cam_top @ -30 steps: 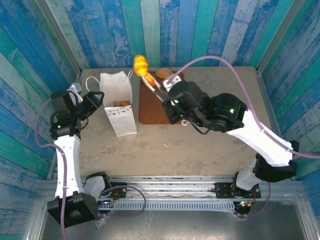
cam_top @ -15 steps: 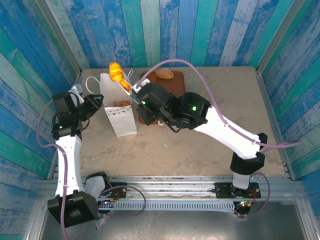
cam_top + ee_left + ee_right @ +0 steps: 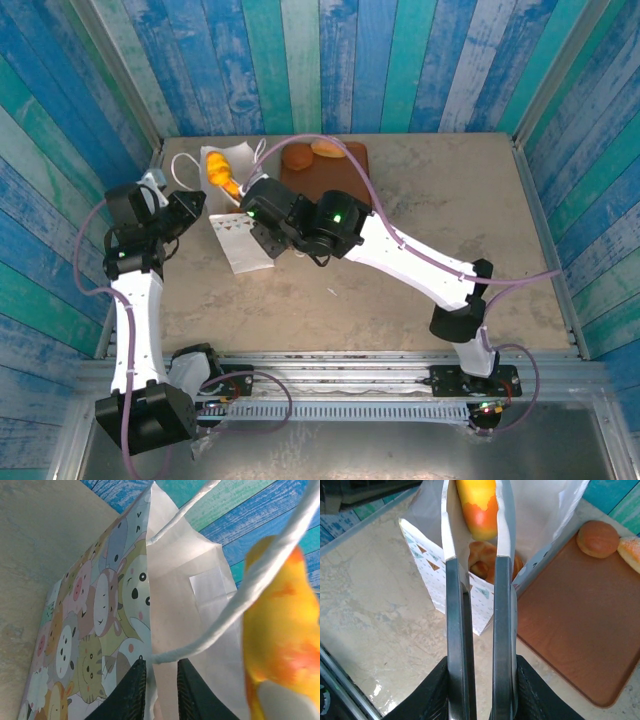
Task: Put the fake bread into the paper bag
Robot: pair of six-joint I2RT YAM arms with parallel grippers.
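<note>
The paper bag (image 3: 240,245) stands upright on the table left of centre, white with small flag prints; its animal-print side (image 3: 100,625) faces the left wrist camera. My right gripper (image 3: 226,182) is shut on a glossy yellow-orange piece of fake bread (image 3: 216,168) and holds it over the bag's open mouth. In the right wrist view that piece (image 3: 477,505) sits between the long fingers (image 3: 455,605), with more golden bread (image 3: 485,562) down inside the bag. My left gripper (image 3: 156,680) straddles the bag's rim by a handle end, its jaws a narrow gap apart.
A flat brown board (image 3: 345,175) lies right of the bag at the back, with two buns (image 3: 297,158) (image 3: 328,150) on it. Blue plank walls close in the back and sides. The white loop handles (image 3: 260,575) stick out to either side of the bag's mouth.
My right arm has swung left from above the board, carrying the bread to the bag's mouth and lowering it. The left arm has stayed beside the bag.
</note>
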